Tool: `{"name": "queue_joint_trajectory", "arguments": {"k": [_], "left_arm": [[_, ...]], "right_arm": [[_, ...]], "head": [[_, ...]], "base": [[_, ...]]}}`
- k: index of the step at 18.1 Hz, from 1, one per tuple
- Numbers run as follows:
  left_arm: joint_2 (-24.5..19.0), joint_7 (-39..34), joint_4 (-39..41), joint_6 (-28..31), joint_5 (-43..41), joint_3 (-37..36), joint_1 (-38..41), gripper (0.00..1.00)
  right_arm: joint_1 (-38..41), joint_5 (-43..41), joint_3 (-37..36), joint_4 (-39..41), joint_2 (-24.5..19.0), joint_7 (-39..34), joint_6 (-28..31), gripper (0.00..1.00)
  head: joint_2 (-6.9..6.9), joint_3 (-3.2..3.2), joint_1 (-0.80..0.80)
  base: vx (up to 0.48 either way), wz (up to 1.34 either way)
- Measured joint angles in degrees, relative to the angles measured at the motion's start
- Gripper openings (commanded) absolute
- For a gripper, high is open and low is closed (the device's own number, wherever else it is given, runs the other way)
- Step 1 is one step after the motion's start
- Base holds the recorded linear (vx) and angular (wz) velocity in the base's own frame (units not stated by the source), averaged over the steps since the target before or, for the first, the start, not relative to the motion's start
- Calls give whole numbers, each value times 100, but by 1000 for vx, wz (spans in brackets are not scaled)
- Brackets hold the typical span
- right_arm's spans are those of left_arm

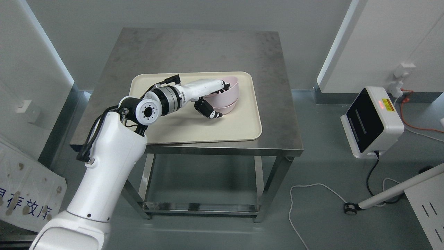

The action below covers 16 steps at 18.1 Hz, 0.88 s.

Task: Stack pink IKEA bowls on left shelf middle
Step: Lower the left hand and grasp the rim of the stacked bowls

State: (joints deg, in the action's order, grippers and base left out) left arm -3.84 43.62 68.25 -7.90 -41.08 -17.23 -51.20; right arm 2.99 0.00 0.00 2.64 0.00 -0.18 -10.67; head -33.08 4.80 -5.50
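Observation:
Two pink bowls [231,99] sit nested together on the right part of a cream tray [242,125], which lies on a steel table [277,114]. My left arm comes in from the lower left and stretches across the tray. Its hand [215,100] is at the near left side of the bowls. The fingers [223,87] reach over the rim into the upper bowl, and the black-tipped thumb [209,110] is by the outside wall, so the hand is half open around the upper bowl's wall. The arm hides the left part of the bowls.
A lower shelf [201,205] runs under the table. On the floor to the right stand a white device with a black panel [371,121], cables [312,194] and a wheeled white leg [388,194]. White panels flank the table, with a printed board [24,194] at lower left.

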Motion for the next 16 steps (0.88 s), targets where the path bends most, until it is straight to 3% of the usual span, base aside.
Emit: {"name": "queue_joint_trajectory", "arguments": {"k": [6, 16], "left_arm": [[72, -11, -85, -366, -44, 87, -16, 23], [136, -1, -268, -870, -34, 596, -17, 3]], "right_arm": [[0, 0, 0, 0, 0, 1, 0, 100], [0, 0, 0, 0, 0, 17, 0, 100]], "head": [[0, 0, 0], [-1, 0, 0]], "base": [[0, 0], [0, 0]]}}
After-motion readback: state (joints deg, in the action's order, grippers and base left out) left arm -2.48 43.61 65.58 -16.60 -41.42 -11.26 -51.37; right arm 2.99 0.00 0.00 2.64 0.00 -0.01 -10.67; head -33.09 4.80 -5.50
